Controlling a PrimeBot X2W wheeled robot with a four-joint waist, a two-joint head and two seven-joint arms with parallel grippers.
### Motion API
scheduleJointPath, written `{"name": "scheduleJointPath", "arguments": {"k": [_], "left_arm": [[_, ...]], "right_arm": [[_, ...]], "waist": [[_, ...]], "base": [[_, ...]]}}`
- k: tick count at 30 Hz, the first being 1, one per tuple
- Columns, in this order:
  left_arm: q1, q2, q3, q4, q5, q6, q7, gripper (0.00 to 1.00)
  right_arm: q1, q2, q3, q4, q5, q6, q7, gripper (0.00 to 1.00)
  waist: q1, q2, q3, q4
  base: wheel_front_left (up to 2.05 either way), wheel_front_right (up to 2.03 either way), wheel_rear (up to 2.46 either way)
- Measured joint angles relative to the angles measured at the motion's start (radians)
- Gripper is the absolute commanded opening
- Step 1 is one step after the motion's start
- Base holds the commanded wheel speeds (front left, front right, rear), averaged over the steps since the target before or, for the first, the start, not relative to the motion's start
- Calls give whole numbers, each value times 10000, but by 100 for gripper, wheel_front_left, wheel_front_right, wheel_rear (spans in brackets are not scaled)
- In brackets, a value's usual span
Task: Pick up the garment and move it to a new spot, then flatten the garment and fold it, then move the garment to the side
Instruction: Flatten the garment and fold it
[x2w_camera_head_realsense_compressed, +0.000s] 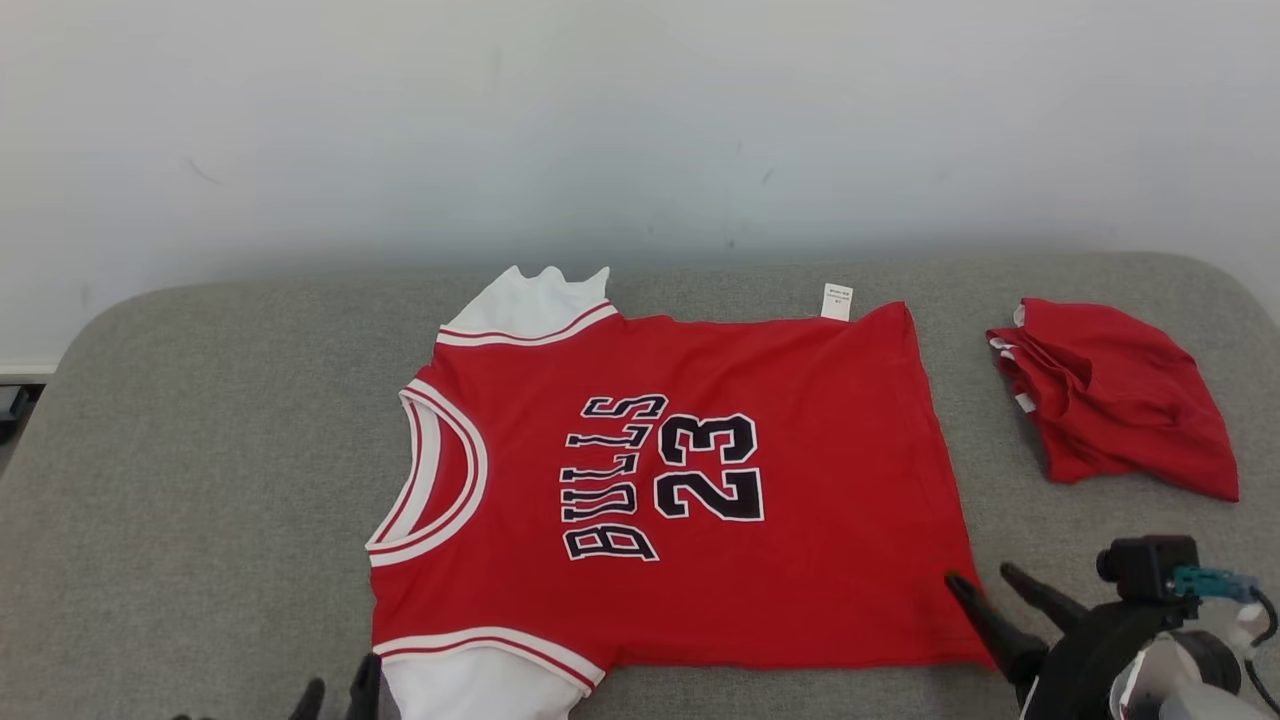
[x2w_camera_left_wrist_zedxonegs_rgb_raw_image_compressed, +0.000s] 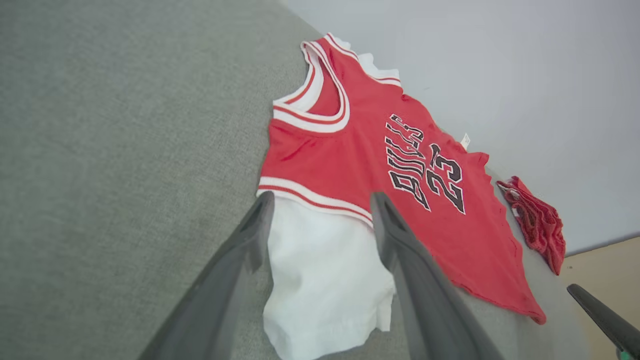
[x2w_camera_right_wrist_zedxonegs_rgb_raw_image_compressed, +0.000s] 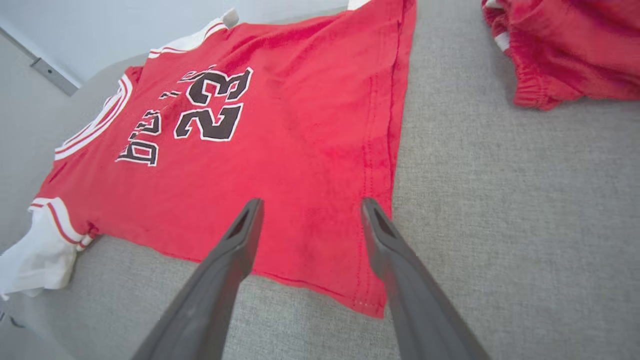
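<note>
grey cushion (x2w_camera_head_realsense_compressed: 200, 450), red jersey (x2w_camera_head_realsense_compressed: 830, 480) — spread flat

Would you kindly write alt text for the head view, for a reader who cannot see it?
A red jersey printed BULLS 23 lies flat on a grey padded surface, collar to the left. A crumpled red garment lies apart on its right, and the open right gripper is at the jersey's lower right corner.
</note>
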Motion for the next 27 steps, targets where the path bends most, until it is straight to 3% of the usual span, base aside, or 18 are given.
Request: {"name": "scheduleJointPath", "arguments": {"k": [3, 8, 15, 18, 27], "left_arm": [[-195, 63, 38, -180, 575, 100, -456, 100], [-455, 293, 316, -399, 1626, 430, -1553, 100], [-459, 324, 443, -403, 2349, 610, -2228, 100], [-431, 441, 376, -380, 2892, 625, -2360, 100], [-278, 301, 384, -357, 3104, 708, -2589, 100]], "right_arm": [[-163, -17, -364, -280, -69, -88, -579, 100], [-195, -61, -871, -591, -573, -660, -1906, 100], [238, -81, -1344, -922, -1160, -1327, -2075, 100], [579, -96, -1503, -1060, -1490, -1486, -2094, 100], [1275, 36, -2468, -1664, -2031, -1599, -2094, 100]], "waist": [[0, 0, -48, -67], [0, 0, -71, -191], [0, -1, -91, -399], [0, 0, -95, -461], [0, 0, -83, -591]], "base": [[0, 0, 0], [0, 0, 0], [0, 0, 0], [0, 0, 0], [0, 0, 0]]}}
